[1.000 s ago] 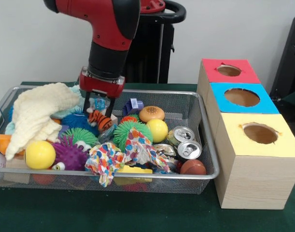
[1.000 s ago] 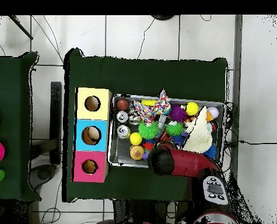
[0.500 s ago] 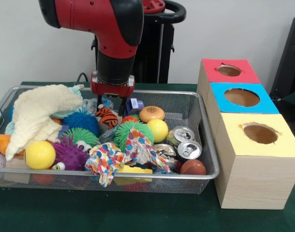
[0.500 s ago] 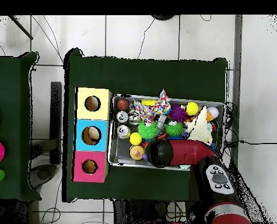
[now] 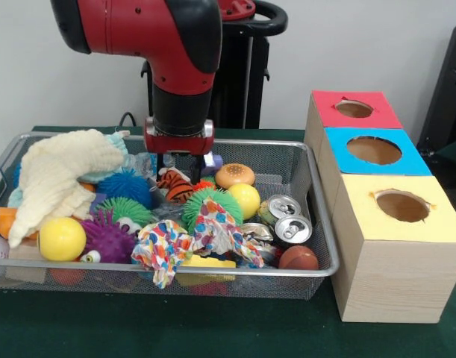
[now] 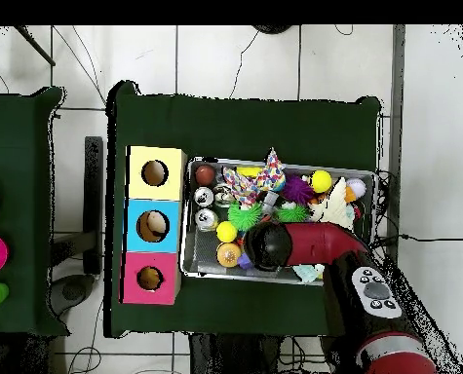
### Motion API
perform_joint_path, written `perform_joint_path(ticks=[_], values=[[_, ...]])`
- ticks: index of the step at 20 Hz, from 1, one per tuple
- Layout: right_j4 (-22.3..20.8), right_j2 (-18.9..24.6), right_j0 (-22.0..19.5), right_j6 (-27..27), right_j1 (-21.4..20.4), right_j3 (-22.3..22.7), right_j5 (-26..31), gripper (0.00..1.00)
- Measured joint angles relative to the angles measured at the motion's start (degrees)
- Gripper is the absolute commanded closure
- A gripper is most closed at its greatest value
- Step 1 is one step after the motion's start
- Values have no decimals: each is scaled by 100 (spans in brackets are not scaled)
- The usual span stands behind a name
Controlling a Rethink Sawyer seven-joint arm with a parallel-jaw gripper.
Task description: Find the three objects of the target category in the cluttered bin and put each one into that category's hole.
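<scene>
Since a second ago the red and black arm (image 5: 179, 67) has swung along the far side of the wire-mesh bin (image 5: 321, 224) toward the boxes, so the end effector (image 5: 181, 162) now hangs over the tiger-striped toy (image 5: 175, 186) and the blue block (image 5: 211, 161), no longer beside the cream cloth (image 5: 56, 175). Its fingers are apart, and nothing looks lifted.

Which category is wanted is not given, so the task's things cannot be singled out. Likely candidates lie in the bin: two drink cans (image 5: 286, 219) lie tops toward the camera near the box end, beside a small brown ball (image 5: 298, 258); a burger-shaped toy (image 5: 234, 175) and a yellow ball (image 5: 244, 200) sit mid-bin; spiky rubber balls in green (image 5: 207, 203), blue (image 5: 127, 186) and purple (image 5: 108, 237) crowd the middle under a spotted rag (image 5: 190, 240). The cloth drapes over one end and probably covers more, which is why searching matters here.

Three boxes stand in a row touching the bin's end, tops red (image 5: 354, 110), blue (image 5: 374, 151) and yellow (image 5: 401, 207), each with a round hole facing up so a released thing drops straight in.

All of it rests on a bench (image 5: 213, 328) covered in dark green cloth, against a pale wall; the overhead view shows a tiled floor (image 6: 235, 58) around it.
</scene>
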Motion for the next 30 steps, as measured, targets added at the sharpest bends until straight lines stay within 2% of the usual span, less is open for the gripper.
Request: perform_joint_path(ticks=[11,21,22,25,30], values=[[-1,488,-18,0,-445,-141,287,0],[-269,570,117,0,-489,-223,290,0],[-430,570,166,0,-489,-224,290,100],[-475,563,189,0,-489,-225,290,100],[-674,433,465,0,-497,-220,204,100]])
